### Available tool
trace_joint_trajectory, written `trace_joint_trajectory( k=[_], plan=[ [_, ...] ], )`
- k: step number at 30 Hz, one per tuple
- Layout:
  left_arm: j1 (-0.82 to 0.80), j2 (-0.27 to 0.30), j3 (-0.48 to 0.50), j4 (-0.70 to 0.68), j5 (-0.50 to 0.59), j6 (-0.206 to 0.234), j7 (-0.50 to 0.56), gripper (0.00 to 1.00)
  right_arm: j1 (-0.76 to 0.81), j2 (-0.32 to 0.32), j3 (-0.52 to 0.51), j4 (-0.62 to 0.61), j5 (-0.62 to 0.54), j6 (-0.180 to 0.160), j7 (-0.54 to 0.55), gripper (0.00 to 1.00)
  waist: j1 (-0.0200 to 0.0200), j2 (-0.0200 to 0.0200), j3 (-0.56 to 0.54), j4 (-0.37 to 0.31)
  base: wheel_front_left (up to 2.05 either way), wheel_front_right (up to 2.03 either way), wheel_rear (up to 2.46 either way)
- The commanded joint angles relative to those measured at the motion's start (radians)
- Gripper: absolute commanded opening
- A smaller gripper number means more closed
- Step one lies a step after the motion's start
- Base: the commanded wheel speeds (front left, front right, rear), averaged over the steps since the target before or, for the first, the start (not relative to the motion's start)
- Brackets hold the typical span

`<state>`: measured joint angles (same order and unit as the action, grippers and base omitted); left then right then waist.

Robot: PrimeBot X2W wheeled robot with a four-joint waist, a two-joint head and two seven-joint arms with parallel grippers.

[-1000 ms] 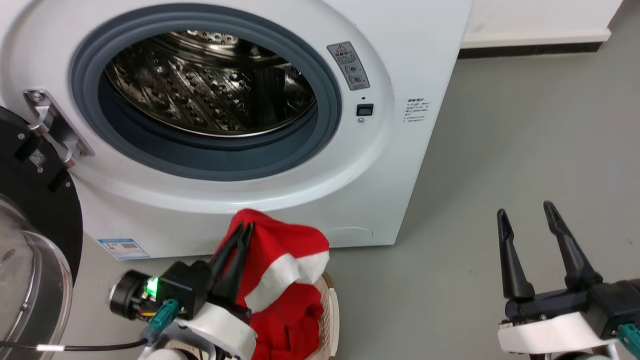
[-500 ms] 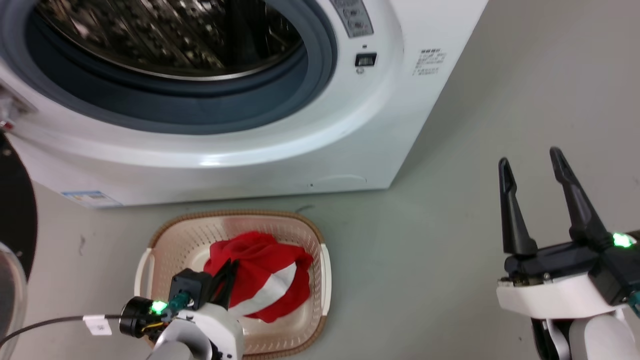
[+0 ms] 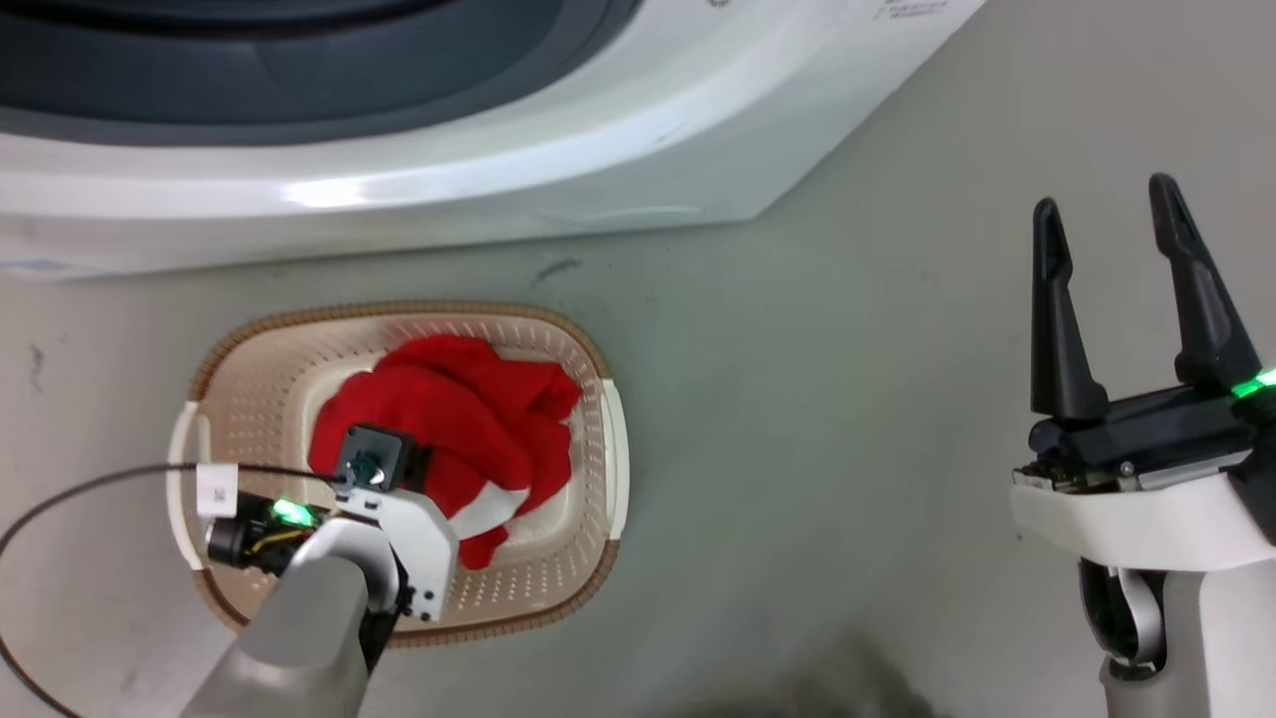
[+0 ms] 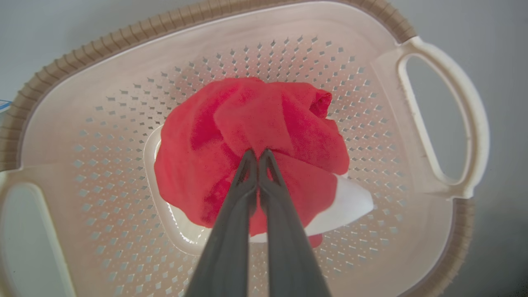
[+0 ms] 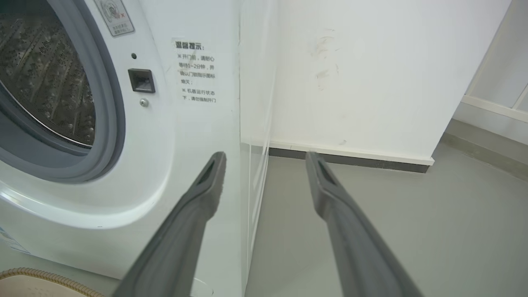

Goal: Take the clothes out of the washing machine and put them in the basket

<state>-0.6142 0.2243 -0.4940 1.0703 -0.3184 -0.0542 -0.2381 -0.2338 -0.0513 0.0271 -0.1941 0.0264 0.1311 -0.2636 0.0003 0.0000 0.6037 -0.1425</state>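
Note:
The cream basket (image 3: 269,389) stands on the floor just in front of the white washing machine (image 3: 498,170). Red clothes (image 3: 449,419) with a white band lie bunched in its middle. My left arm's wrist (image 3: 389,499) hangs over the basket, pointing down. In the left wrist view my left gripper (image 4: 258,153) is shut, its tips pinching a fold of the red clothes (image 4: 255,123) above the basket's floor. My right gripper (image 3: 1104,194) stands open and empty over the floor at the right. The right wrist view shows it (image 5: 265,156) facing the machine's corner (image 5: 185,123) and the steel drum (image 5: 45,82).
Grey floor (image 3: 817,419) stretches between the basket and my right arm. A black cable (image 3: 60,499) loops at the lower left beside the basket. A white wall with a dark baseboard (image 5: 350,159) runs behind the machine's right side.
The head camera has tilted down, so the machine slid up the picture. My left gripper went down with the red garment from above the basket's rim into the basket. The right gripper stays open.

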Motion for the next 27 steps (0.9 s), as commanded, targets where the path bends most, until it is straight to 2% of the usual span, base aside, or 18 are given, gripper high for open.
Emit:
trace_joint_trajectory(
  k=[1, 7, 16, 17, 18, 19, 23, 27],
  plan=[
    [-0.041, 0.005, -0.005, 0.034, 0.008, 0.0, 0.01, 0.0, -0.025, 0.002, 0.0, -0.007, 0.007, -0.001, -0.002, 1.0, -0.0003, 0.0, 0.072, -0.021, 0.0, 0.0, 0.0],
    [-0.153, 0.004, -0.023, 0.165, 0.018, 0.003, 0.083, 0.0, -0.055, 0.002, -0.011, -0.015, 0.019, -0.001, -0.002, 1.0, -0.0003, 0.0, 0.16, -0.032, 0.0, 0.0, 0.0],
    [-0.192, 0.0, -0.037, 0.208, 0.007, -0.015, 0.168, 0.0, -0.088, 0.002, -0.021, -0.018, 0.028, -0.001, -0.002, 1.0, -0.0003, 0.0, 0.217, -0.041, 0.0, 0.0, 0.0],
    [-0.189, -0.002, -0.034, 0.209, 0.002, -0.015, 0.171, 0.12, -0.091, 0.002, -0.023, -0.017, 0.029, -0.001, -0.002, 1.0, -0.0003, 0.0, 0.212, -0.039, 0.0, 0.0, 0.0],
    [-0.184, -0.004, -0.035, 0.21, 0.0, -0.013, 0.166, 0.91, -0.092, 0.002, -0.023, -0.015, 0.029, -0.001, -0.002, 1.0, -0.0003, 0.0, 0.205, -0.037, 0.0, 0.0, 0.0],
    [-0.177, -0.007, -0.035, 0.212, -0.004, -0.014, 0.163, 1.0, -0.091, 0.002, -0.022, -0.012, 0.028, -0.001, -0.002, 1.0, -0.0003, 0.0, 0.197, -0.035, 0.0, 0.0, 0.0],
    [-0.151, -0.028, -0.012, 0.213, -0.035, -0.021, 0.089, 1.0, -0.076, 0.002, -0.017, -0.003, 0.03, -0.001, -0.002, 1.0, -0.0003, 0.0, 0.138, -0.025, 0.0, 0.0, 0.0],
    [-0.108, -0.056, 0.024, 0.211, -0.076, -0.008, 0.001, 1.0, -0.041, 0.002, -0.02, 0.011, 0.031, -0.001, -0.002, 1.0, -0.0003, 0.0, 0.055, -0.008, 0.0, 0.0, 0.0]
  ],
)
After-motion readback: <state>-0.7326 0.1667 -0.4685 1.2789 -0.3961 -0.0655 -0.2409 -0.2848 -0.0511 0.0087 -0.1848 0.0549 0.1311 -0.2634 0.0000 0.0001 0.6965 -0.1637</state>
